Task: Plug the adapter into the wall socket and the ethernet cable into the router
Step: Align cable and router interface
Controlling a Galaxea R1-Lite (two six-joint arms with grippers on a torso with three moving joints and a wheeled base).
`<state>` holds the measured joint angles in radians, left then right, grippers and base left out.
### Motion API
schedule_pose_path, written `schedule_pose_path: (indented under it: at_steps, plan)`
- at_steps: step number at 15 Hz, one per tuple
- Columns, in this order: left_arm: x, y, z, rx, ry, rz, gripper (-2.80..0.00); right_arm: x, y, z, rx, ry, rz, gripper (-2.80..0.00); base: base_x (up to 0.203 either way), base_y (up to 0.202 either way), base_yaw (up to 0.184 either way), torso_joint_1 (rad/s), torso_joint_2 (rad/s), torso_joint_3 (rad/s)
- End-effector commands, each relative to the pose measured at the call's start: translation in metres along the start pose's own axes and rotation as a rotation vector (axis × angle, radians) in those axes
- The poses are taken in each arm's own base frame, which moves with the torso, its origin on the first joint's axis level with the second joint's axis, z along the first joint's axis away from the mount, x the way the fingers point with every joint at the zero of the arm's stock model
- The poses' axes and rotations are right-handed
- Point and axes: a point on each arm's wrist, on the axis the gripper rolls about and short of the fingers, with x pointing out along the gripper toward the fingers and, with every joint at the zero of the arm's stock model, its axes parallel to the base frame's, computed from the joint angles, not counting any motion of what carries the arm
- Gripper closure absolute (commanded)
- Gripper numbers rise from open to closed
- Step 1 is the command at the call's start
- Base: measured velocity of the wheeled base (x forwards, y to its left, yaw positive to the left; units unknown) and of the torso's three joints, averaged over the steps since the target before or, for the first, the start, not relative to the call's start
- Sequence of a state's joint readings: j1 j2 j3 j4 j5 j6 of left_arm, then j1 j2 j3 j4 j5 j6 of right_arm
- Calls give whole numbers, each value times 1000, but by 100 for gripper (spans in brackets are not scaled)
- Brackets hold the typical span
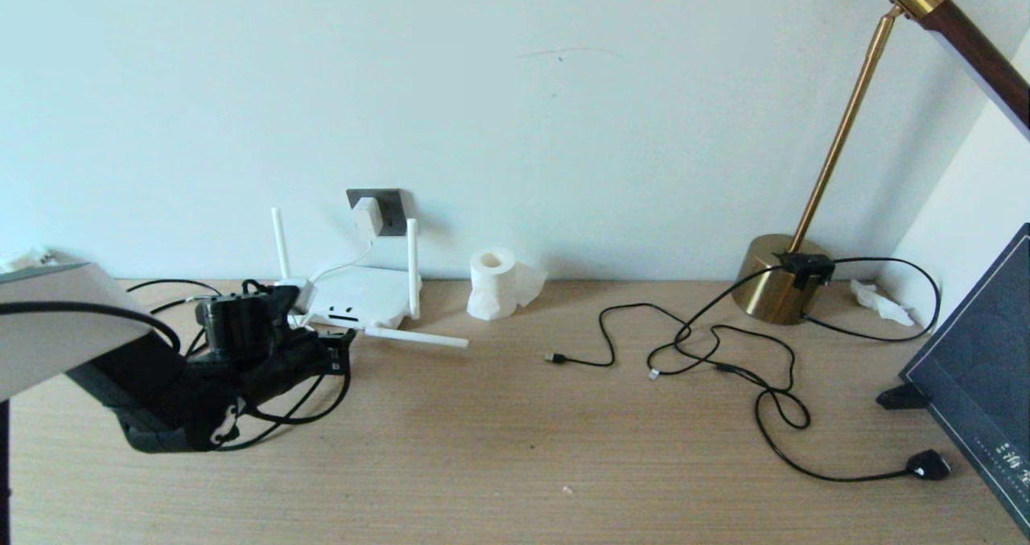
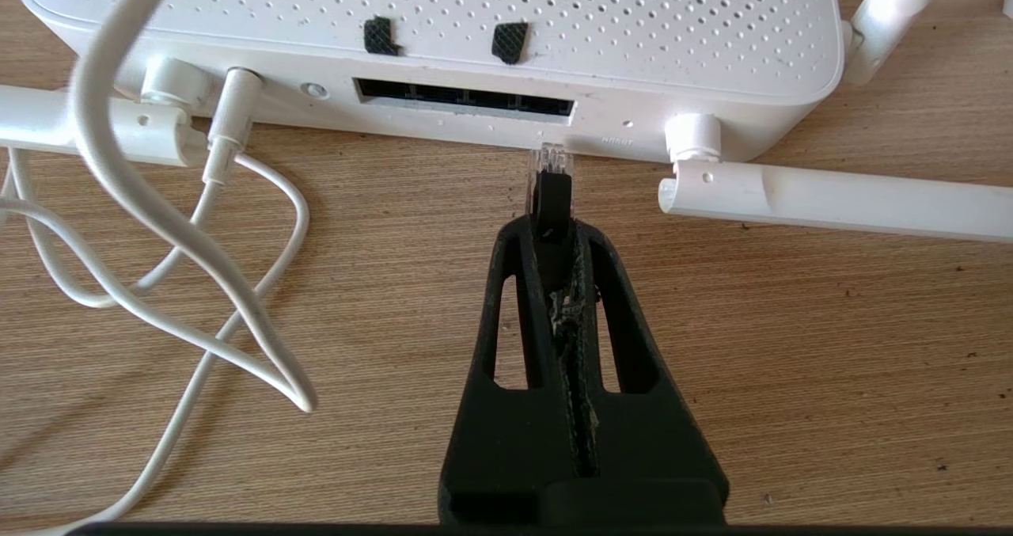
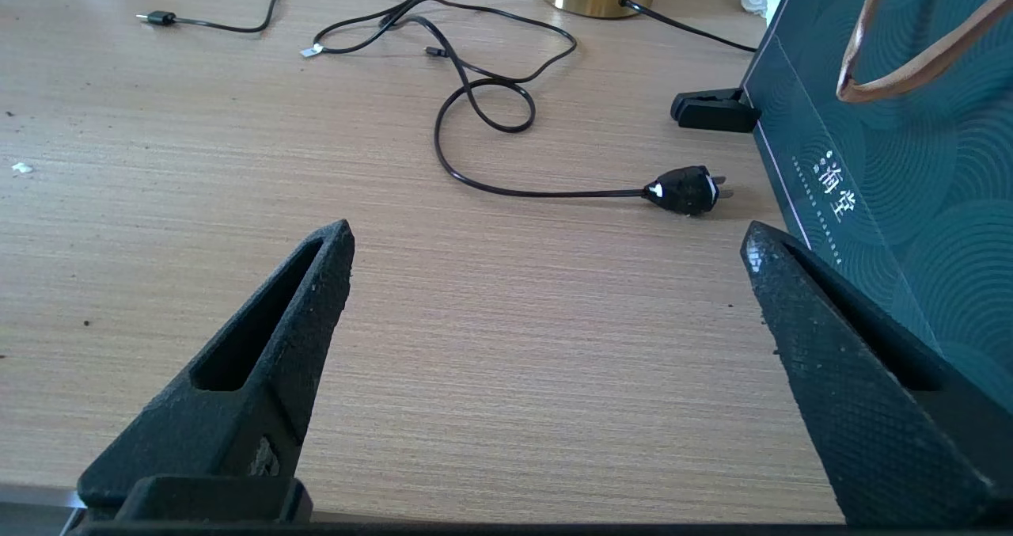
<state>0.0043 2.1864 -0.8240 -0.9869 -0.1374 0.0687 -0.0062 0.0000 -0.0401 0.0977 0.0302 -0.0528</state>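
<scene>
**Cable plug just short of the router's ports**

The wooden bench [image 1: 515, 448] has a wide bare stretch through its middle and front. The clutter keeps to the sides: at about 10 o'clock in the head view sits the router [image 1: 358, 299], hard against the wall, with one antenna [image 1: 414, 337] lying flat along the bench in front of it. At 2 to 3 o'clock lie loose black cords [image 1: 724, 360], a brass lamp base [image 1: 776, 283] and a dark box [image 1: 978, 368] at the right edge, which cuts it off.

The adapter [image 1: 368, 216] sits in the wall socket [image 1: 386, 209] above the router; how fully it is seated cannot be made out from here. Its white cord [image 2: 182, 243] loops over the bench beside the router. In the head view the left arm hides its own claw tip.

The left claw [image 2: 554, 231] is pressed together, pinching the ethernet cable [image 2: 552, 191] by its plug. The clear tip points at the router's dark port strip [image 2: 463, 99] and appears just short of it, near the strip's end, perhaps touching the casing below.

The right claw [image 3: 546, 283] is spread wide and holds nothing, above bare bench near the lamp plug [image 3: 684, 190] and the box.
</scene>
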Motion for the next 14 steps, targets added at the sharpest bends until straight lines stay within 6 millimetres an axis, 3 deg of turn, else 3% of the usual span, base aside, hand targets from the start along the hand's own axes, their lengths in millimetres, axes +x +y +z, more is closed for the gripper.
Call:
schedule_pose_path:
  at_steps: [1, 14]
  plan:
    - [0, 1, 0, -1, -3, 3, 0, 0, 0, 0, -1, 2, 1, -280, 0, 0, 0, 0, 0, 0]
    - [-5, 4, -1, -3, -9, 11, 0, 0, 0, 0, -1, 2, 1, -280, 0, 0, 0, 0, 0, 0]
